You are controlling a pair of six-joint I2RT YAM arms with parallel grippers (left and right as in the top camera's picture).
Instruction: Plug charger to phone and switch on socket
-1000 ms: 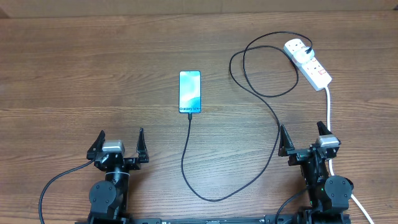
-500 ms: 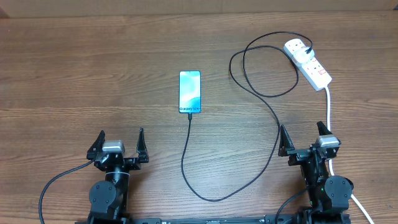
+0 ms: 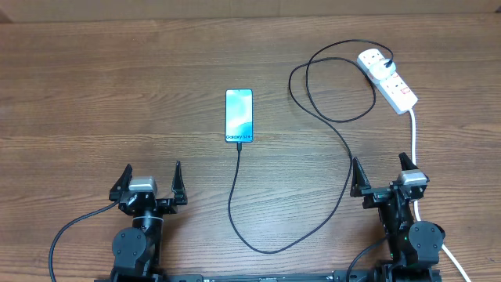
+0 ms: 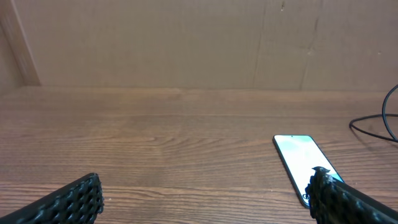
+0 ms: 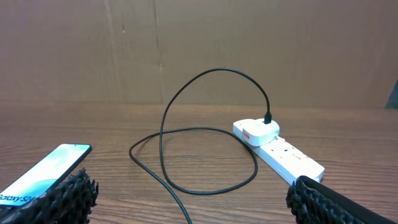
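- The left gripper and right gripper are seen spread wide, with nothing held or touched.
- The phone is laid flat ahead of the arms, its long axis running away from them and the "Galaxy" end nearest.
- The charger is joined at that near end, and its plug is seated in the socket at far right.

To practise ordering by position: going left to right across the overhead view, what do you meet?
The left fingers → phone → socket. Left out: the charger, which spans from phone to socket, and the right fingers, which overlap the socket's span.
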